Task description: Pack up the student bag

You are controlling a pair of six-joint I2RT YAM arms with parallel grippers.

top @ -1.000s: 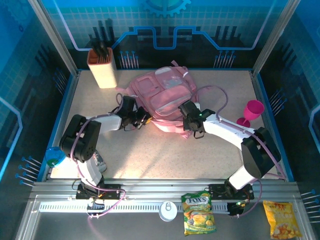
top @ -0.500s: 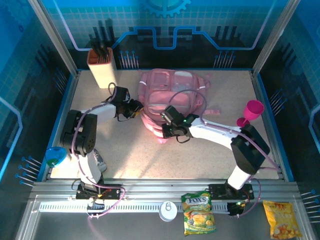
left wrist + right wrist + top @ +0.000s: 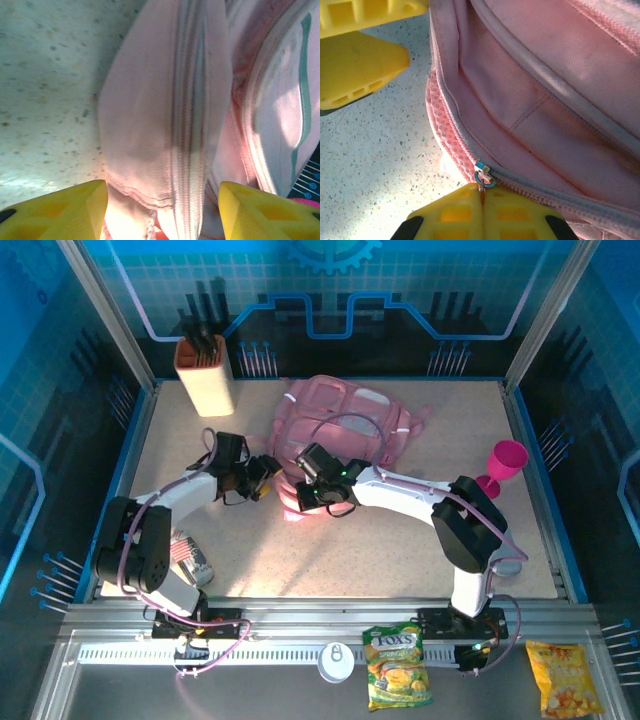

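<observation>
— Seen from above, where does the student bag point(image 3: 345, 415) lie?
— On the table point(image 3: 420, 540), toward the far side. The left gripper point(image 3: 268, 476) and right gripper point(image 3: 303, 498) are at its near-left corner.
— Left wrist?
— Left gripper spread, yellow fingers point(image 3: 60, 210) wide apart, pink fabric and a zip line between them.
— Right wrist?
— Right gripper pressed together, pinching the zip pull point(image 3: 482, 179) at the bag's edge.

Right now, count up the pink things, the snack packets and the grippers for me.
Pink things: 2 (bag, goblet)
Snack packets: 2 (green packet, yellow packet)
Grippers: 2 (left gripper open, right gripper shut on the zip pull)
Total: 6
</observation>
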